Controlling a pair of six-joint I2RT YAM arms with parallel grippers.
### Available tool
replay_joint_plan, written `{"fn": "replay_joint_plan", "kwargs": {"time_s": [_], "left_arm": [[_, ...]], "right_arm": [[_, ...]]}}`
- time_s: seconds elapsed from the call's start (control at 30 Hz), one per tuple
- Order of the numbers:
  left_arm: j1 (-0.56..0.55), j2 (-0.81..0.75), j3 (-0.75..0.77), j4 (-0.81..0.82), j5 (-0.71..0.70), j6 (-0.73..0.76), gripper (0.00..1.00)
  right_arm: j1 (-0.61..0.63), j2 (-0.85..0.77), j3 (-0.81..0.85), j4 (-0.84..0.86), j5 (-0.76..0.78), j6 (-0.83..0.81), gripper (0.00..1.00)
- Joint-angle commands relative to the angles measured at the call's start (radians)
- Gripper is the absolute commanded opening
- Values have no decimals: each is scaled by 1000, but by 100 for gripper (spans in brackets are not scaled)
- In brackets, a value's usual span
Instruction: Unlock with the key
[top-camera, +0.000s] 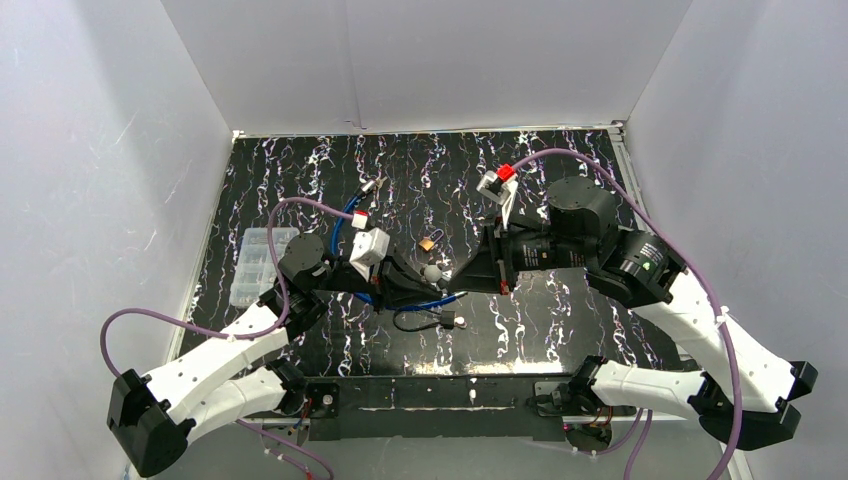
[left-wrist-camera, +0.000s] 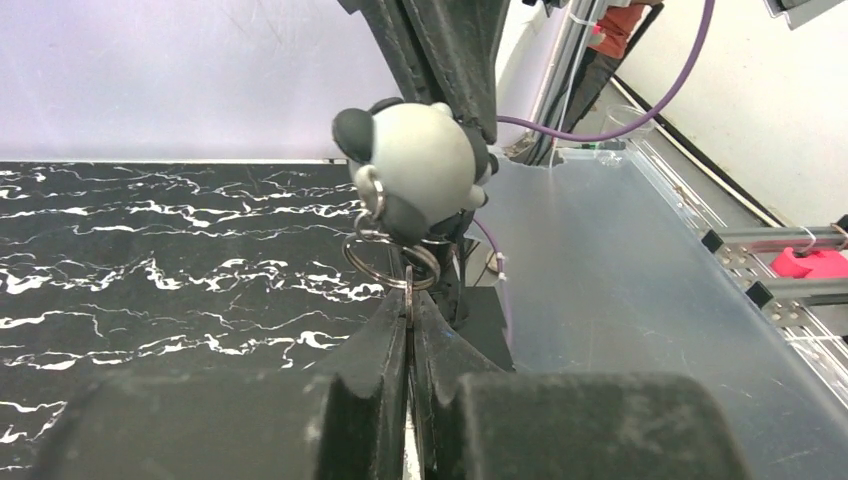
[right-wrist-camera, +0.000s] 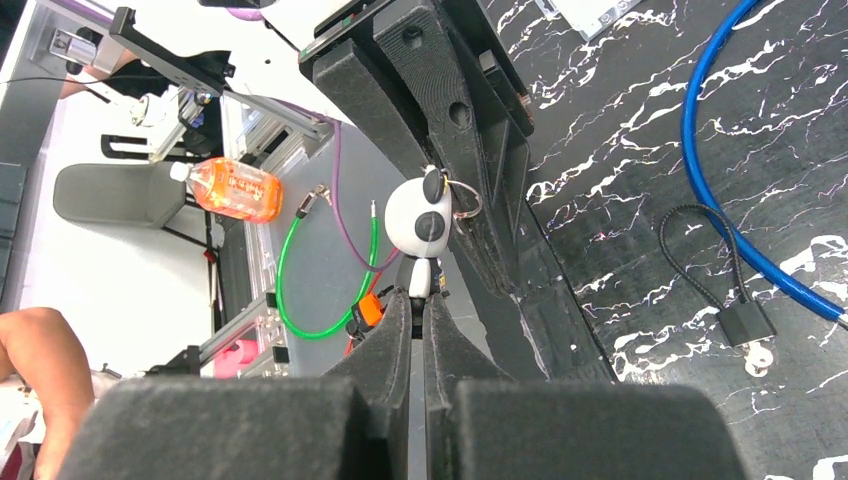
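Left fingers (left-wrist-camera: 375, 365): pressed together, pinching a thin metal blade seen edge-on. I read that as the key (left-wrist-camera: 408, 298), hanging off the panda's rings.
Right fingers (right-wrist-camera: 392, 335): pressed together too, nipping the panda (right-wrist-camera: 418, 215) by its lower end. The charm hangs in mid-air between the two arms.
Step in hand: looks like a handover, with the left taking the key so it can be offered to a lock.
Doing it well: the left pinch wants the key's head, with the blade proud and straight. How much blade sticks out I can't tell. Confirm the grip before the right lets go, or the charm's weight may swing the key round. Release softly, no tug.
Padlock (top-camera: 428, 243): small brass one, loose on the worktop (top-camera: 560, 200) just beyond the meeting fingers. It will likely need steadying by the right arm.
Cable lock (top-camera: 447, 320): black, just near of the fingers. Which of the two locks is meant, I can't say.
Blue cable (right-wrist-camera: 686, 150): curls under the left arm, a snag risk on a low sweep.
Box (top-camera: 255, 262): clear plastic, well left, out of the way.
Room: bare worktop far and right. White walls (top-camera: 120, 150) close in on the left, right and far sides. Both arms crowd the middle, so lift and part before turning.
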Motion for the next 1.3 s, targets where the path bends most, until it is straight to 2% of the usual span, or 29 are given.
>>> {"fn": "replay_joint_plan", "kwargs": {"time_s": [0.0,0.23,0.33,0.53,0.63,0.67,0.77,0.83,1.0,1.1,1.17,1.27], "left_arm": [[-1,-26,29,5,50,49,0],[4,-29,32,-35,47,97,0],[21,-33,57,-126,71,167,0],[35,-47,192,-719,2,623,0],[35,-40,247,-897,-19,759,0],[35,-34,260,-919,-24,779,0],[20,-6,313,-1006,-71,894,0],[-1,12,362,-1094,-127,1037,0],[-54,53,479,-1271,-262,1331,0],[-118,32,473,-1290,-380,1539,0],[-164,-6,425,-1241,-456,1743,0],[-180,-79,302,-1058,-522,2007,0]], "right_arm": [[-10,-16,15,59,-27,6,1],[-16,-30,9,30,-15,1,1],[-21,-62,-21,-25,37,-20,1],[-54,-163,-87,-108,116,-26,1],[-56,-170,-111,-110,113,-20,2],[-56,-166,-116,-106,106,-19,9],[-56,-150,-110,-96,105,-26,37],[-56,-141,-87,-93,116,-43,47],[-56,-120,-65,-29,119,-59,58],[-56,-116,-93,61,105,-25,61],[-57,-128,-145,140,100,16,61],[-73,-145,-242,292,57,88,60]]}}
